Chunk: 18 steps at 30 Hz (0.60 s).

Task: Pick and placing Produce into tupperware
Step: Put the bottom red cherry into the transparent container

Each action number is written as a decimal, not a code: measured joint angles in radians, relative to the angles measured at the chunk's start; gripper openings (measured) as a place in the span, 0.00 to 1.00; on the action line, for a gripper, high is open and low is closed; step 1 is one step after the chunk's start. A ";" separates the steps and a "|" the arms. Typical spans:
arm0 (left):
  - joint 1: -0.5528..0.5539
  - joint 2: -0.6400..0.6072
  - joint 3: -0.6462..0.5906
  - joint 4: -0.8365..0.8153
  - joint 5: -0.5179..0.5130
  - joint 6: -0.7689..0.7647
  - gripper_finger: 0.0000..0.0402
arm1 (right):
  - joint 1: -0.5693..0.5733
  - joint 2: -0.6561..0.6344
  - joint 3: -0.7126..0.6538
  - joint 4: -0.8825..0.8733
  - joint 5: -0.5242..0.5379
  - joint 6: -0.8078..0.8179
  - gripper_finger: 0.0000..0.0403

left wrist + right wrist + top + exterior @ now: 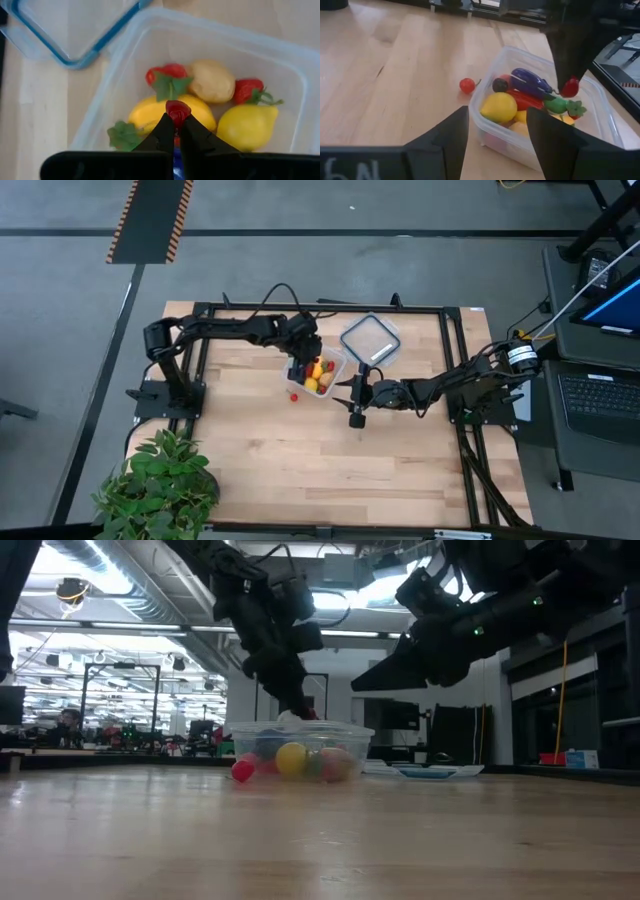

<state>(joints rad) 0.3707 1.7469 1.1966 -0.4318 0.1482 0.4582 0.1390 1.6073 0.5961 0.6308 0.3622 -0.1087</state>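
Produce sorting near its end. Left claw (176, 131), pinched closed on a small red piece (177, 110), hangs directly over the open tub (317, 372); that piece is not yet released. Below it, inside the tub, lie a lemon (248, 126), a tan potato-like piece (212, 81), two strawberries, a yellow piece under a green leaf, and, in the right wrist view, a purple eggplant (530, 82). Outward from the tub, one red cherry-like piece (467, 85) rests on the wooden table (300, 460), just beside the tub wall; it appears to be the only piece left outside. Right claw (497, 137) waits near the tub's other side, fingers spread and empty. The blue-rimmed lid (370, 338) lies flat just beside the tub. Remaining, by this evidence: drop the held piece, then collect the stray one.
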 joint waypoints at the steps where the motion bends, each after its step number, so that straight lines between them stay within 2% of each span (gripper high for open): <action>1: 0.003 0.004 -0.001 -0.006 0.001 0.000 0.01 | 0.000 0.000 0.000 0.001 0.000 0.001 0.50; 14: 0.011 0.066 -0.001 0.002 -0.008 0.000 0.01 | 0.000 0.000 0.001 0.000 0.000 0.029 0.50; 18: 0.011 0.066 -0.001 0.001 -0.011 -0.001 0.05 | 0.000 0.000 0.001 -0.001 0.000 0.029 0.50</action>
<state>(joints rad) 0.3817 1.8130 1.1961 -0.4310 0.1368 0.4571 0.1394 1.6073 0.5968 0.6302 0.3618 -0.0796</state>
